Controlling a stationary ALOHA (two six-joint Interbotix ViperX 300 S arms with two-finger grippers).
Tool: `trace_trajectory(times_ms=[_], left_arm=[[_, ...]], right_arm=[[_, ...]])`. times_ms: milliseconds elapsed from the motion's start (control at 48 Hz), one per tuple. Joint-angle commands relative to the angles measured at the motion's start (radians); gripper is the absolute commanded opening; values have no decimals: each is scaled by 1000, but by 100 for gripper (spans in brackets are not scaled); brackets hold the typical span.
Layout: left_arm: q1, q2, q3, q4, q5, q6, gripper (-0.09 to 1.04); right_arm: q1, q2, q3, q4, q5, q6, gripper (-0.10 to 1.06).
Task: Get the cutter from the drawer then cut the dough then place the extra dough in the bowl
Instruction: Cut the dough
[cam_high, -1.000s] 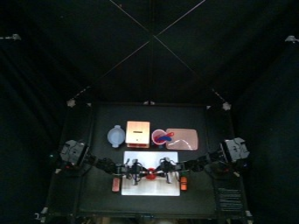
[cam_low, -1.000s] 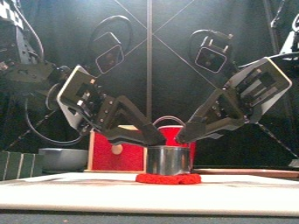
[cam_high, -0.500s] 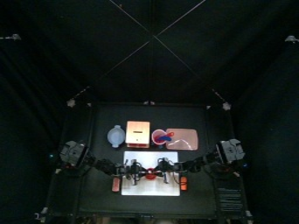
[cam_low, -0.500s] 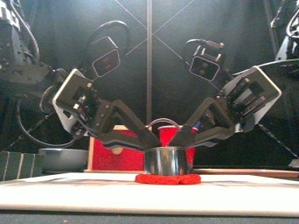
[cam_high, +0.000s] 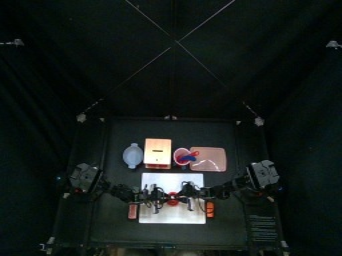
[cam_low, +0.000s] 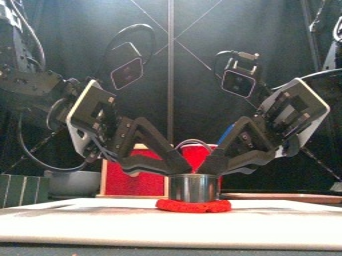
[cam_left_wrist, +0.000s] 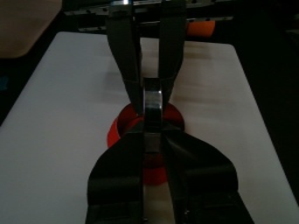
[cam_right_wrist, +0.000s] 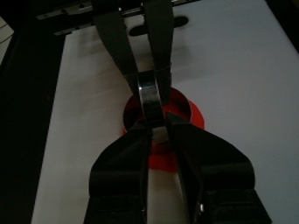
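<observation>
Lower than a second ago, both arms are leaning down over the white cutting board (cam_low: 80, 212). From opposite sides, the left gripper (cam_low: 170, 180) and the right gripper (cam_low: 221, 178) are pinching the round metal cutter (cam_low: 194, 187), jaws narrowed on its handle. It is standing upright on the red dough (cam_low: 194, 206), mid-board.

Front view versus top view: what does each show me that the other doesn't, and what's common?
Only the front view: the metal cutter standing upright on the red dough, the left gripper and right gripper closed on its top from either side, and a red drawer front behind. Only the top view: how the bowl, box and pink tray line up behind the white board. Both: the two grippers meeting over the dough on the board.
</observation>
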Motion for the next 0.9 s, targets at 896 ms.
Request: trace_trajectory(times_ms=[896], left_arm=[[48,-87,28,-11,89,57,47]], right_arm=[[5,-34,-34,-104,69,2,58]])
